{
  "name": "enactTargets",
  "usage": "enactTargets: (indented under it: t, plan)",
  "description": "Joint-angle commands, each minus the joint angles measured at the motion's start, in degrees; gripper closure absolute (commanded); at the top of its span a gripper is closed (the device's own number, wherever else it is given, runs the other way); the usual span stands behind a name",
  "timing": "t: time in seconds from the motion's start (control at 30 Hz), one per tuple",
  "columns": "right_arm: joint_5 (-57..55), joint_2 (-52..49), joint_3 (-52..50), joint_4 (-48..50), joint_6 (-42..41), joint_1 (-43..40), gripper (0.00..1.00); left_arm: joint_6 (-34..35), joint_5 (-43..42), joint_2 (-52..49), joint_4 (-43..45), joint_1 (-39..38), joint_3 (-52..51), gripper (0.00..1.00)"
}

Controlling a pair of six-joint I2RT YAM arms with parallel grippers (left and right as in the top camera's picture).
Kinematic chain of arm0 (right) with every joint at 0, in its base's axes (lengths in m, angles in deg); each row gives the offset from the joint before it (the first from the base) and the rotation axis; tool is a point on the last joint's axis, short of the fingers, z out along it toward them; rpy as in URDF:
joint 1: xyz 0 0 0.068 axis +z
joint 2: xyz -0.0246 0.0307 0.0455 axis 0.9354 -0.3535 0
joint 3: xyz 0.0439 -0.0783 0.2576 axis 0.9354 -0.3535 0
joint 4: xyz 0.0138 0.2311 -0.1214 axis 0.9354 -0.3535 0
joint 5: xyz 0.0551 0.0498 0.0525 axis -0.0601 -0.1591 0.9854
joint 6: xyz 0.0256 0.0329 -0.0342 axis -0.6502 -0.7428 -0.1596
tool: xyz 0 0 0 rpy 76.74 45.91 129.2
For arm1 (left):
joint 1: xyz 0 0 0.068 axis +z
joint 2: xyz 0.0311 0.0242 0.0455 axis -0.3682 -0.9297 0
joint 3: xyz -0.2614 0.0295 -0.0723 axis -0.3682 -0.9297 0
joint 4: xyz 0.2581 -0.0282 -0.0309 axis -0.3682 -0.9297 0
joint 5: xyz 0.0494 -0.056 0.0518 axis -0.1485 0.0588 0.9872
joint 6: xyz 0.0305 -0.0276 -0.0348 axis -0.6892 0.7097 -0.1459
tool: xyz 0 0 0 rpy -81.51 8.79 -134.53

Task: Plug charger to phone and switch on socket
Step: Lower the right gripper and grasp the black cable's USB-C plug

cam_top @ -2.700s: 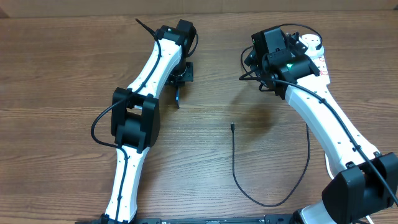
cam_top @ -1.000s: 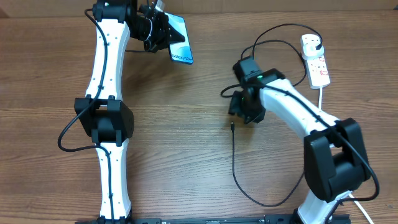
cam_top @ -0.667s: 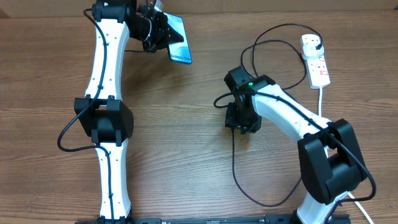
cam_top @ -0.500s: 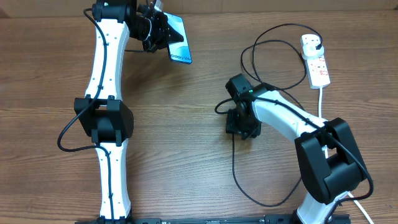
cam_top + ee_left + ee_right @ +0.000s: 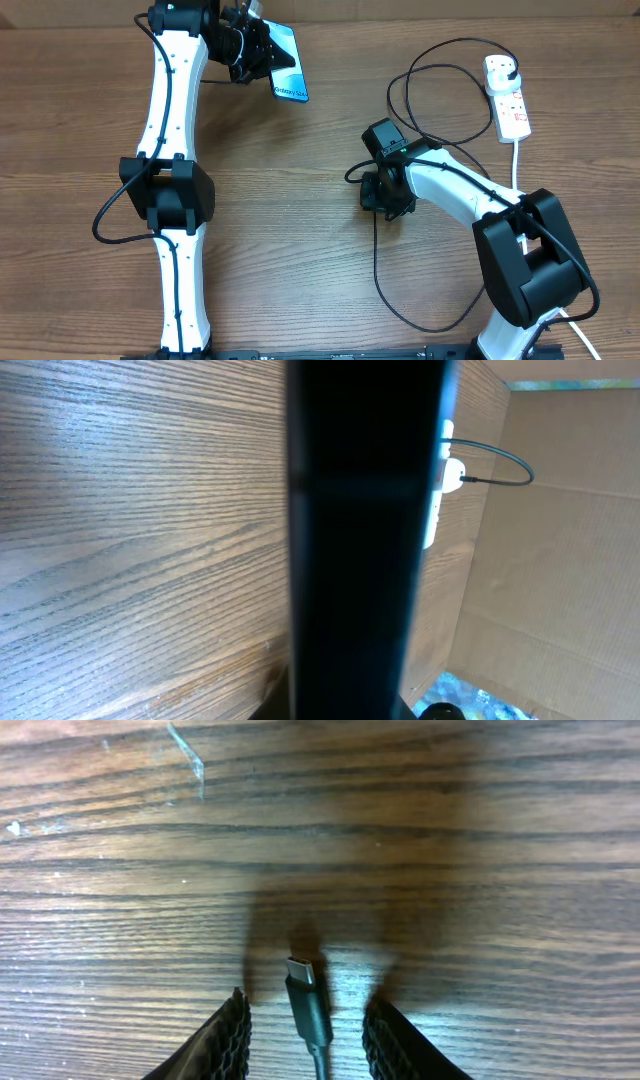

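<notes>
We are narrowing our right gripper (image 5: pixel 308 1020) around the connector tip (image 5: pixel 302 974) of the charger (image 5: pixel 376 260), lying untouched between the fingers (image 5: pixel 225 1040); a second ago we were just short of it. Far beyond, our left gripper (image 5: pixel 245 50) is clamping the phone (image 5: pixel 288 62), awaiting the plug.

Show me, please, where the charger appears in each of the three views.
Overhead: charger centre-right, looping from socket to under the right gripper.
Left wrist: cable arcs upper right, beside the socket.
Right wrist: connector tip bottom centre, between open fingers.
Shared landmark: wooden table, in all views.
</notes>
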Motion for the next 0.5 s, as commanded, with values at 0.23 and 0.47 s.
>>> enactTargets:
  t: [0.23, 0.47]
  plan:
    - [-0.90, -0.20, -2.51, 0.44, 0.90, -0.09, 0.73, 0.15, -1.20, 0.87, 0.33, -0.35, 0.87, 0.96]
    - [-1.27, -0.20, -2.58, 0.24, 0.87, -0.09, 0.74, 0.17, -1.20, 0.87, 0.31, -0.35, 0.87, 0.96]
